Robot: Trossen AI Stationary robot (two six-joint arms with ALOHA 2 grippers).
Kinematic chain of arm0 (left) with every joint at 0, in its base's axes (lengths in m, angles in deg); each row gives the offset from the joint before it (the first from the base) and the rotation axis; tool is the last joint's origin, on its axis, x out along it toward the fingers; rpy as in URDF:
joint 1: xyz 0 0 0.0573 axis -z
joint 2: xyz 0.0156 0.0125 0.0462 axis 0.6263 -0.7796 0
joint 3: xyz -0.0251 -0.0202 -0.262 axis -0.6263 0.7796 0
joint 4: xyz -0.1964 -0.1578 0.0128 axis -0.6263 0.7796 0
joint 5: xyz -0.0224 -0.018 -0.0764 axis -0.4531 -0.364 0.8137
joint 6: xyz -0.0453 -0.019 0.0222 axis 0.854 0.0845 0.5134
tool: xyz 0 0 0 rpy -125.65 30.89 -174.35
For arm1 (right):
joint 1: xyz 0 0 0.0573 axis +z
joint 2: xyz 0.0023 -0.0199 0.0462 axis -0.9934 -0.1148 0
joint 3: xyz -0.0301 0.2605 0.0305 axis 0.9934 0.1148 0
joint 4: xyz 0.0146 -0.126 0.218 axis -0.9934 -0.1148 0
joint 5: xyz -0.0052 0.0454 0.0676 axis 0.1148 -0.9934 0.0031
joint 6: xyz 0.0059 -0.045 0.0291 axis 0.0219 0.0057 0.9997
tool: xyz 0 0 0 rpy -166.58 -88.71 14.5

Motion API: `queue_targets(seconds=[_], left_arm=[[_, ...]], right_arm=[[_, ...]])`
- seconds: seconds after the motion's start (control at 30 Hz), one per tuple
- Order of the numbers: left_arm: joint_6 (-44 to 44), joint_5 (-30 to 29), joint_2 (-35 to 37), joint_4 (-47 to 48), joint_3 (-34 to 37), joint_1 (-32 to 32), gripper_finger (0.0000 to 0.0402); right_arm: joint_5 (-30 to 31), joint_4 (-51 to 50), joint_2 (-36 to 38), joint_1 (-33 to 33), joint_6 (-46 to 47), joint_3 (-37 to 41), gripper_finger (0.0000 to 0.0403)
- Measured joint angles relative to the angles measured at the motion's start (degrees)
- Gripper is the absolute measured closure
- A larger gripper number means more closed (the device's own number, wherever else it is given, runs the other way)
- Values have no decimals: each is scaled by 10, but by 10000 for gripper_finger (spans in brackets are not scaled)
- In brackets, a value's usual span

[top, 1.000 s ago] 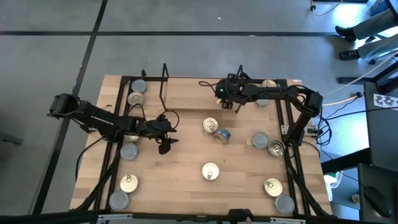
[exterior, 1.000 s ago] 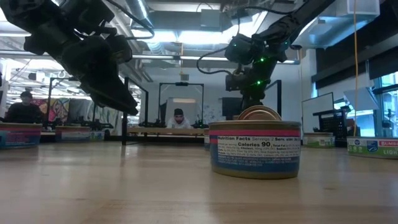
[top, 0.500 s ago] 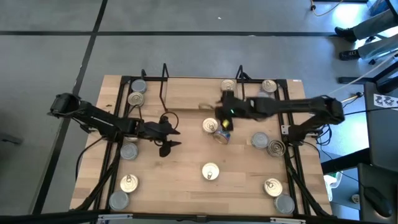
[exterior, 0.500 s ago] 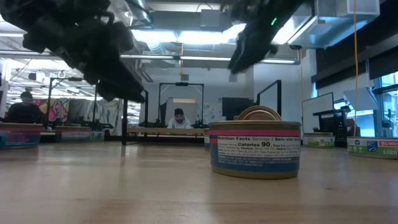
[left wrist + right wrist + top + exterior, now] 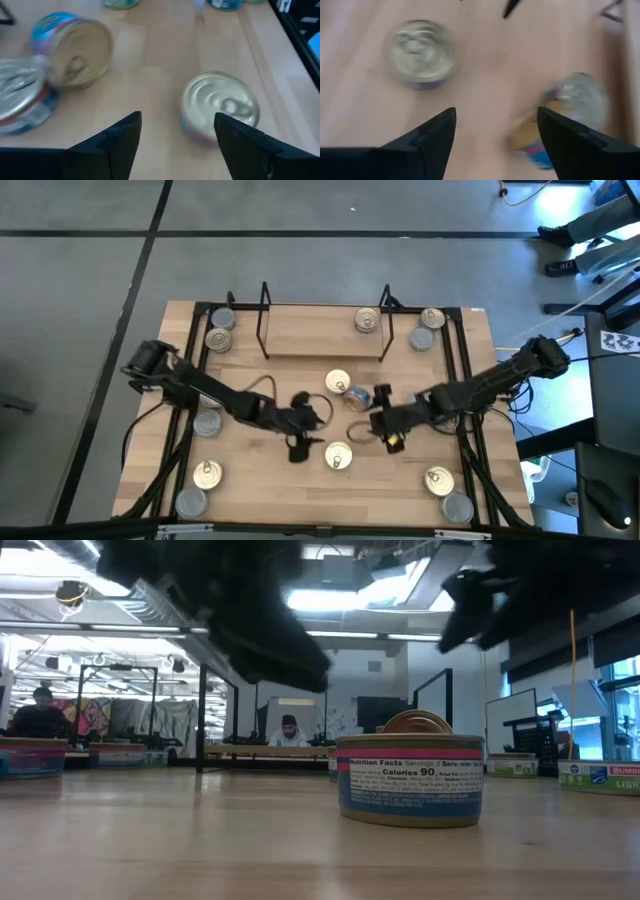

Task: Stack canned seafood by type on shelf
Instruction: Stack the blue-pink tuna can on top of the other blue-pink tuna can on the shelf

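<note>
Short round tins stand scattered on the wood table. One gold-lidded tin [image 5: 367, 320] stands on the wood base of the black wire shelf [image 5: 320, 330]. Mid-table are an upright tin [image 5: 338, 383], a tin tipped on its side [image 5: 357, 394] and a gold-lidded tin [image 5: 338, 455]. My left gripper [image 5: 299, 446] hovers open just left of that last tin [image 5: 220, 107], touching nothing. My right gripper [image 5: 386, 428] hovers open to its right, with that tin [image 5: 422, 52] and the tipped tin [image 5: 570, 115] ahead. The low view shows the near tin [image 5: 410, 780] under both blurred grippers.
More tins line the left rail [image 5: 208, 422], [image 5: 207, 472], [image 5: 190, 502], the far left corner [image 5: 217, 339], the far right [image 5: 432, 317], [image 5: 420, 337] and the near right corner [image 5: 438, 480], [image 5: 458, 507]. Black rails [image 5: 470, 430] edge the table. People sit in the room beyond.
My right gripper has drawn back from the shelf, where a tin now stands, and swept quickly toward the near edge to mid-table. My left gripper has moved toward the right and near edges, up to the gold-lidded tin.
</note>
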Motion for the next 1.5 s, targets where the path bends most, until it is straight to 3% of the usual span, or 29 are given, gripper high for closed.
queue_targets(seconds=[0.3,0.5,0.63,0.93,1.23,1.37,1.5], left_arm=[[18,1,-114,1,-109,38,153],[10,15,-149,5,-118,39,153],[4,15,-150,8,-118,31,153],[38,19,-160,-74,-75,25,153],[88,20,-163,-131,-39,16,153],[106,23,-163,-156,-25,9,153],[106,25,-163,-158,-25,6,153]], right_arm=[[-2,98,0,112,99,47,130],[-3,128,0,137,109,48,130],[-44,166,-5,138,121,48,130],[-60,290,-110,139,32,48,130],[43,344,-197,138,-112,47,130],[54,350,-207,138,-80,47,129],[77,360,-206,135,-129,47,129]])
